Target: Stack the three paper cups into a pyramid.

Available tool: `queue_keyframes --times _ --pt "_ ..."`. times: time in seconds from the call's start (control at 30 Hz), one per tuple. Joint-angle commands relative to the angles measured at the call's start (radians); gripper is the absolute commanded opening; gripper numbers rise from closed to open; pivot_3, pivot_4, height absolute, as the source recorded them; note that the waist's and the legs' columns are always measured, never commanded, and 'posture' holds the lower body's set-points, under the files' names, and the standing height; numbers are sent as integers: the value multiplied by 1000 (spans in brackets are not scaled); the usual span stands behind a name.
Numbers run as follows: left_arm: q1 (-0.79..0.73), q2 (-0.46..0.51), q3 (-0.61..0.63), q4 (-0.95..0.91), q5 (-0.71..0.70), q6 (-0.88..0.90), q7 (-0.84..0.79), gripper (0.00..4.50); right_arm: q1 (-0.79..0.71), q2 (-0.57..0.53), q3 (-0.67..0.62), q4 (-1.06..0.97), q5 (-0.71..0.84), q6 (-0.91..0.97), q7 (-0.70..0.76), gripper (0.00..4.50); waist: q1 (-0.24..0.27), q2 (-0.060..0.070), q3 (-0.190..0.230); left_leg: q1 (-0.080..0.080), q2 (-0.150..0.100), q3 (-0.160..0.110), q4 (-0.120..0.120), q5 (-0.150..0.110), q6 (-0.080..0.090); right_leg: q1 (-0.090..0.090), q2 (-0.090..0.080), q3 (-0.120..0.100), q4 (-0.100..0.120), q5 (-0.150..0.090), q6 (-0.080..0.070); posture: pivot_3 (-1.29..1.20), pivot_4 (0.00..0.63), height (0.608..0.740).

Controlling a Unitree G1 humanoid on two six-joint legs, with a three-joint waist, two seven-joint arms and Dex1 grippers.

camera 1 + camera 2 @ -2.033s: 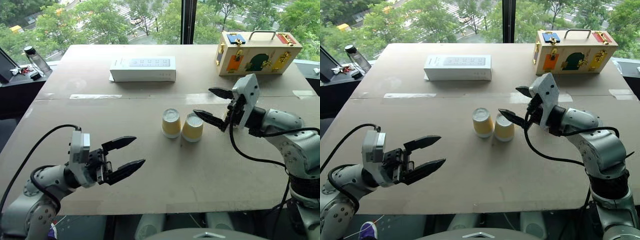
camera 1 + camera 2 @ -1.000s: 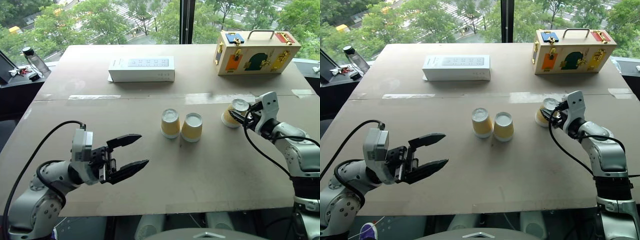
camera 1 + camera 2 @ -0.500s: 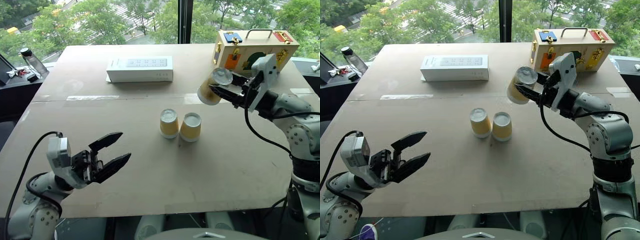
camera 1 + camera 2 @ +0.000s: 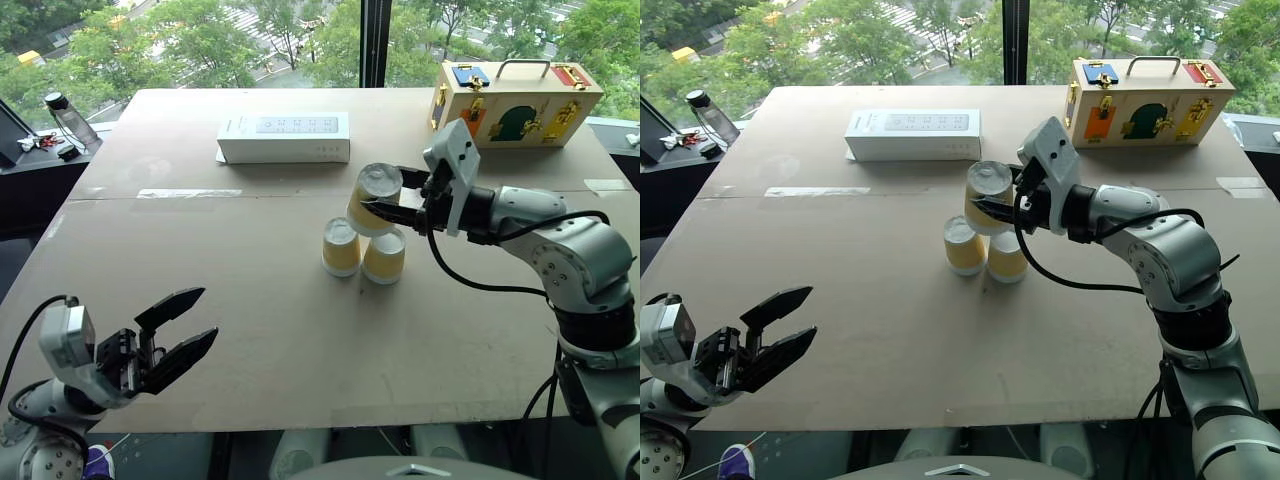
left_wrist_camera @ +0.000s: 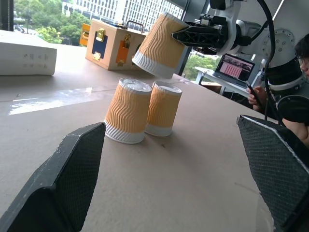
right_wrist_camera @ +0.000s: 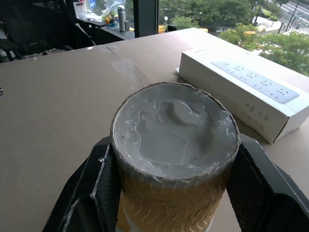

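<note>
Clamping a tilted paper cup point(image 4: 372, 199) between its fingers, right gripper point(image 4: 385, 203) above two upside-down cups point(image 4: 362, 252), left gripper point(image 4: 180, 331) spread wide, well apart.

No legible text, brand or number is found. Small grey markings are printed on the white box point(image 4: 285, 137) at twelve o'clock, but they cannot be read.

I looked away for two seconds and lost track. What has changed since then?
The right tool took hold of the third cup off to the right, lifted it and carried it left; it now hangs tilted just above the two base cups. The left tool drew back toward the table's near left edge, jaws open. The base cups, white box and wooden case stayed put.
</note>
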Motion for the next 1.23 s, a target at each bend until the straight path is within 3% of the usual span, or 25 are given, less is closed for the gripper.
queue_keyframes --times 0.03,0.27,0.33,0.47,0.6,0.8,0.93,1.1,1.23 --pt "8 -4 14 -22 -3 -17 1 4500 -24 2 -5 -49 3 7 0 2225 0 0 0 0 0 0 0 0 0 0 0 0 0 0 0 0 150 740" --pt "-1 -11 4 -27 4 -20 9 4500 0 17 27 -43 2 29 9 2225 0 0 0 0 0 0 0 0 0 0 0 0 0 0 0 0 150 740" --pt "-5 -12 1 -28 5 -21 10 4500 21 16 34 -27 -11 12 20 3243 0 0 0 0 0 -1 0 0 0 0 0 0 0 0 0 0 150 740" --pt "-11 -12 -2 -30 8 -20 15 4500 45 -12 0 -49 -31 -31 26 4375 0 0 0 0 0 0 0 0 0 0 0 0 0 0 0 0 150 740" --pt "-13 -21 -27 -49 30 -22 40 4500 96 -49 -77 -137 29 -52 73 4375 1 0 0 0 0 0 0 0 0 0 0 0 0 0 0 0 150 740" --pt "-8 -13 -105 -89 111 8 135 4500 311 -165 -267 -250 138 -105 184 4375 8 0 0 -1 0 0 0 0 0 2 0 -2 -1 1 2 0 150 740" --pt "1 16 -152 -86 223 22 231 4500 635 -211 -448 -264 79 -216 220 4375 12 -2 -1 -1 0 2 0 0 0 2 0 -3 -2 -1 0 0 150 740" --pt "19 65 -117 -69 265 19 259 4500 1082 -193 -604 -219 -33 -428 346 4375 21 -1 -1 0 0 5 0 0 0 2 0 -1 -1 -1 0 0 150 740" --pt "37 112 -125 -55 296 18 246 4500 1172 -173 -603 -181 -65 -524 350 4375 5 -1 -1 3 4 8 0 -1 0 3 1 2 -1 -3 3 0 150 740"
